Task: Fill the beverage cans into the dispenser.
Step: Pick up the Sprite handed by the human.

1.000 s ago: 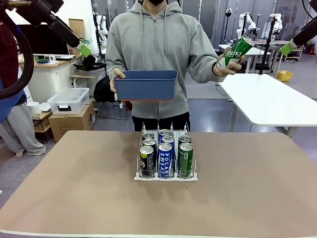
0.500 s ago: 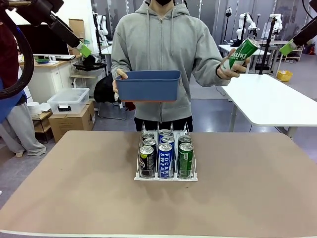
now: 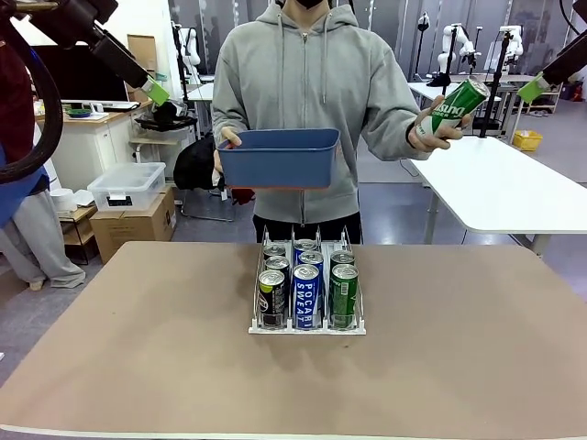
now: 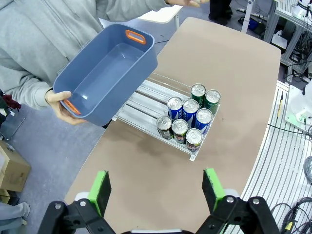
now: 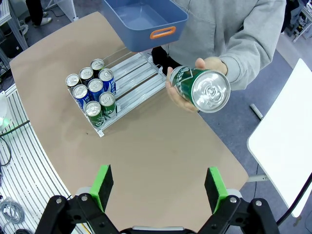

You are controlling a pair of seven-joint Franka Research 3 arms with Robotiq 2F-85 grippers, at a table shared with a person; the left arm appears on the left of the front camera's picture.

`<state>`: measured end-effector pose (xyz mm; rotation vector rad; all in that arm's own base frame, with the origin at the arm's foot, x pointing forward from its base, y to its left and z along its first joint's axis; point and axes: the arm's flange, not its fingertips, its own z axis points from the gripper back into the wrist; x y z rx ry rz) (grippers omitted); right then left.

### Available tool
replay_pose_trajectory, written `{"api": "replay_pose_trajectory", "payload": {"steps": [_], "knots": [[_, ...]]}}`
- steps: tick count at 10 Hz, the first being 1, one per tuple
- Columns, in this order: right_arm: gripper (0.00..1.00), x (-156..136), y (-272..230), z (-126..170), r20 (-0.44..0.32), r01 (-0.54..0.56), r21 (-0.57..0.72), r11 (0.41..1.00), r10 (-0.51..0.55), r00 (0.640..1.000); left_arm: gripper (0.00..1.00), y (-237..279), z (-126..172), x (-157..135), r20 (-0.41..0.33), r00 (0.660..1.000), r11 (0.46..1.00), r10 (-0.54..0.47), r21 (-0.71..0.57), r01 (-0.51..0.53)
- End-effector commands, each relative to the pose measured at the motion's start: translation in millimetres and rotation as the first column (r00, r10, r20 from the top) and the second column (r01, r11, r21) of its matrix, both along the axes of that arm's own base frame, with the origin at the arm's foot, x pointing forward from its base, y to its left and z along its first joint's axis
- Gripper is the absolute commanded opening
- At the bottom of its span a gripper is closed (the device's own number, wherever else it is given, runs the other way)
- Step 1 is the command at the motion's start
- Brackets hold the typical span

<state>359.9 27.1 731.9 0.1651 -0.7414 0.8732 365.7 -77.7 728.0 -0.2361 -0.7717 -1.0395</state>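
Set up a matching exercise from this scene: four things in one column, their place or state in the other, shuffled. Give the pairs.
Things:
1. blue bin
2. dispenser
3. tilted green can
4. left gripper

States:
a. open, above the table
b. standing on the table, cans in its lanes
c. empty, held in one hand of the person
d. gripped in the person's other hand

Pairs: 1-c, 2-b, 3-d, 4-a

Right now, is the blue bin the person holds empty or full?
Empty. The left wrist view looks down into the bin, and its whole bottom is bare.
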Motion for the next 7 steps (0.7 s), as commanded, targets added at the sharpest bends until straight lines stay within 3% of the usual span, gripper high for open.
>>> {"api": "replay_pose_trajectory", "payload": {"steps": [1, 7], "knots": [[1.0, 0.3, 0.1, -0.6, -0.001, 0.0, -0.001, 1.0, 0.0, 1.0, 1.0, 1.5, -0.2, 1.0, -0.001, 1.0, 1.0, 0.003, -0.001, -0.003], [1.0, 0.3, 0.1, -0.6, -0.001, 0.0, -0.001, 1.0, 0.0, 1.0, 1.0, 1.5, -0.2, 1.0, -0.001, 1.0, 1.0, 0.003, -0.001, -0.003]]}}
